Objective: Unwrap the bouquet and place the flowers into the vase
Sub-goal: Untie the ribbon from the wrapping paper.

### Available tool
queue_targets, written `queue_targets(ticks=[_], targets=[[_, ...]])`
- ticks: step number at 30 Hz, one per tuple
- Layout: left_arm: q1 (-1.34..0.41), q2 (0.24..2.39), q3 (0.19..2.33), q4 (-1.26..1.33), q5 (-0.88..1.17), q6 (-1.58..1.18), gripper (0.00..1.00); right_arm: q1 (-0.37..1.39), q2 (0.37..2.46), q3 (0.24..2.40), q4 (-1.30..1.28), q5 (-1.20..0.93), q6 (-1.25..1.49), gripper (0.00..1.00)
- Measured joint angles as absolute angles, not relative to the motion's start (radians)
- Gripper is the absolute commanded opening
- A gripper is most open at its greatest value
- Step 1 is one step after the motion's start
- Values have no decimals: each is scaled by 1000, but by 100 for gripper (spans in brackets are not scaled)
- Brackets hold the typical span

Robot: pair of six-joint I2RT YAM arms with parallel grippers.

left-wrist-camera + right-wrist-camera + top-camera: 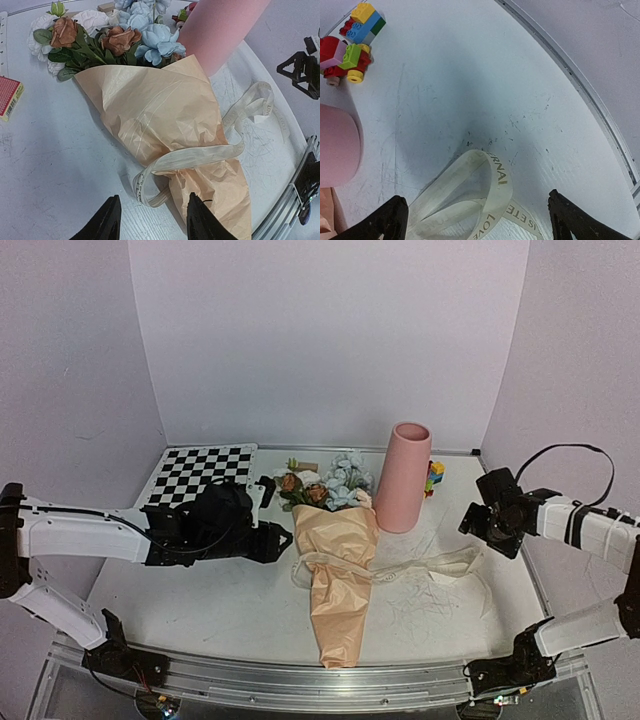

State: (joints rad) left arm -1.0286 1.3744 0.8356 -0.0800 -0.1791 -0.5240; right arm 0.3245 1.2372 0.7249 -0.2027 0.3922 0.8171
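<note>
The bouquet [340, 575] lies on the table in its peach paper cone [160, 115]. Its flowers [328, 483] [120, 40] point toward the back. The cream ribbon [200, 155] still circles the cone's waist, and its loose loops trail right [435, 565]. The pink vase [403, 477] [220, 30] stands upright just right of the blooms. My left gripper [284, 540] [152, 220] is open at the cone's left side, with a small ribbon loop just ahead of its fingers. My right gripper [474, 532] [475, 220] hangs wide open over the ribbon's end loop [490, 190], holding nothing.
Colourful toy blocks [434, 478] [352, 42] sit behind the vase. A checkerboard [200, 475] lies at the back left, and a small red box [9, 97] is near it. The table's raised metal edge [580, 85] runs close on the right.
</note>
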Motion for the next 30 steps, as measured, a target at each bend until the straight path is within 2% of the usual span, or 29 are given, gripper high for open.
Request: queue_targets(ticks=[7,12,17,22,28,30], targets=[[-1029,1376,836,-80,-177,-524,46,255,1329,888,-184,240,746,95],[-1029,1371,812,-79,-171,-529,46,248,1338,939,-149,153,710,85],[-1029,1366,774,-89,-167,-545,46,251,1309,814,-135,71,712,78],[-1029,1363,770,-93,-168,-552,45,332,1216,624,-131,90,796,73],[-1029,1362,770,-96,-167,-551,45,464,1215,579,-103,141,929,64],[-1029,1362,770,-96,-167,-551,45,505,1235,579,-86,157,977,67]])
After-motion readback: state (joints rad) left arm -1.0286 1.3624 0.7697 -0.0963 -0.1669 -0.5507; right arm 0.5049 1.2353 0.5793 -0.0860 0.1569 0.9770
